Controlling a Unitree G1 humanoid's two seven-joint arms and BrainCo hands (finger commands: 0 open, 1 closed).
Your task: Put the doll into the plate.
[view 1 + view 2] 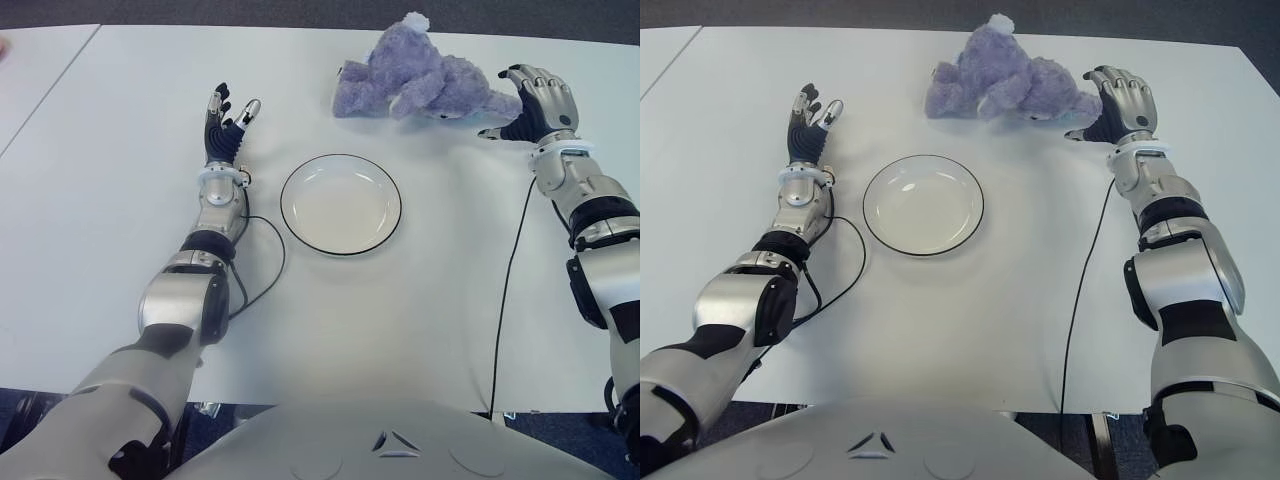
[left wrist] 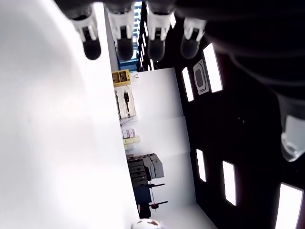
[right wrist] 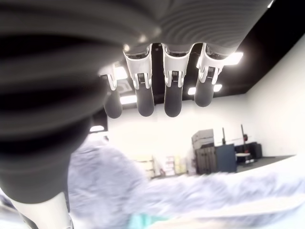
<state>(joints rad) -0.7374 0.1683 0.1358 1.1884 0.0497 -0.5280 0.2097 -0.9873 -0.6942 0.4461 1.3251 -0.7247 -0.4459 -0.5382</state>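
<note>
The left hand (image 1: 228,122) is showing to the left of the plate (image 1: 341,204), a little farther from the robot than the plate. Its fingers (image 2: 125,40) are stretching out straight and are holding nothing. A thin black cable (image 1: 268,258) is running from the left wrist and curving beside the left rim of the plate.

The plate is white with a thin dark rim. It is sitting flat, near the middle of the table (image 1: 400,330), and nothing is lying in it.

The doll (image 1: 420,82), a soft purple plush animal, is lying on its side beyond the plate and to the right of it, well apart from its rim. It is not in the plate.

The right hand (image 1: 530,104) is showing farther right of the plate, just at the right end of the doll. Its fingers (image 3: 172,93) are hanging spread and relaxed over the plush, and they are not closing around it. I cannot tell if the palm is touching the doll.

The table is white and smooth. Another black cable (image 1: 508,280) is running along the right side of it. In the wrist views, a room with white walls, bright ceiling lights (image 2: 213,67) and dark cabinets (image 3: 212,155) is appearing behind the fingers.
</note>
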